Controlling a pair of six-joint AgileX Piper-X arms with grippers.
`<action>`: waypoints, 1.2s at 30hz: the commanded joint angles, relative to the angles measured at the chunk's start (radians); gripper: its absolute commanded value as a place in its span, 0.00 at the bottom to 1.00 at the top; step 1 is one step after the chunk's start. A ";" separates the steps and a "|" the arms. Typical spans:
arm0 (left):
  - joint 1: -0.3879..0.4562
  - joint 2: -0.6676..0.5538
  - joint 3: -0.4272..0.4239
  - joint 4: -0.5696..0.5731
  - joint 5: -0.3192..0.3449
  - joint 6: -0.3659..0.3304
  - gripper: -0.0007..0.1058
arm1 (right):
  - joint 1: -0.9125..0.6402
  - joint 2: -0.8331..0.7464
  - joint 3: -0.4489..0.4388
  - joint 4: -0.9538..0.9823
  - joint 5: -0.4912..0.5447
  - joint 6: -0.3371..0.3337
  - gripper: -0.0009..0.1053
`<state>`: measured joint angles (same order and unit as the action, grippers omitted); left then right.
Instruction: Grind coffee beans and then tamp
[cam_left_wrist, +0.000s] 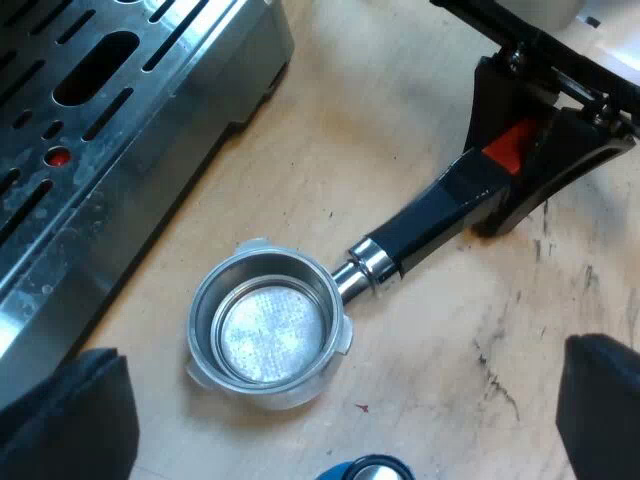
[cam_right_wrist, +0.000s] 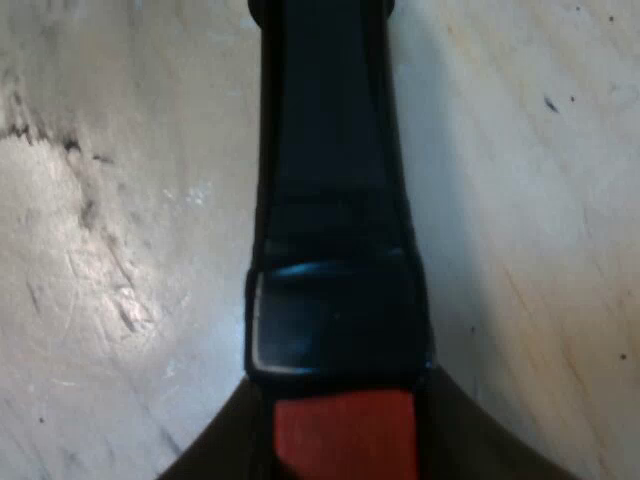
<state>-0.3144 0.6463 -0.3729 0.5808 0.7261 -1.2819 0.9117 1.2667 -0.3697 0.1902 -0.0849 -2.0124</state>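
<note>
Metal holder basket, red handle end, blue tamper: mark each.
Round metal holder basket (cam_left_wrist: 268, 335), left wrist view: on its perforated floor.
Red end of the dark handle (cam_right_wrist: 345, 435), right wrist view: middle of red face.
Blue tamper (cam_left_wrist: 345, 472), left wrist view: its blue rim.

Silver holder (cam_left_wrist: 268, 328) with fine dotted base, black handle (cam_left_wrist: 430, 215) ending in red, pale wood table (cam_left_wrist: 400, 100) scuffed dark, steel-grey machine (cam_left_wrist: 150, 150) slotted black, blue tamper (cam_left_wrist: 365, 468)

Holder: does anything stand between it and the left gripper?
Nothing visible does. The holder lies on the table before the open left gripper; the right gripper is at its handle's red end.
</note>
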 joint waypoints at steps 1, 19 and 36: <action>-0.005 -0.003 -0.002 -0.002 0.011 0.008 0.81 | -0.001 0.018 -0.005 0.000 0.006 -0.004 0.01; -0.005 -0.003 -0.002 -0.002 0.011 0.008 0.81 | -0.001 0.024 -0.005 0.258 0.078 0.050 0.50; -0.005 -0.003 -0.002 -0.009 0.011 0.008 0.81 | -0.001 0.016 -0.051 0.520 0.108 0.108 0.51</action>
<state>-0.3144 0.6463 -0.3729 0.5777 0.7274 -1.2819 0.9166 1.2613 -0.4504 0.5657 0.0148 -1.9209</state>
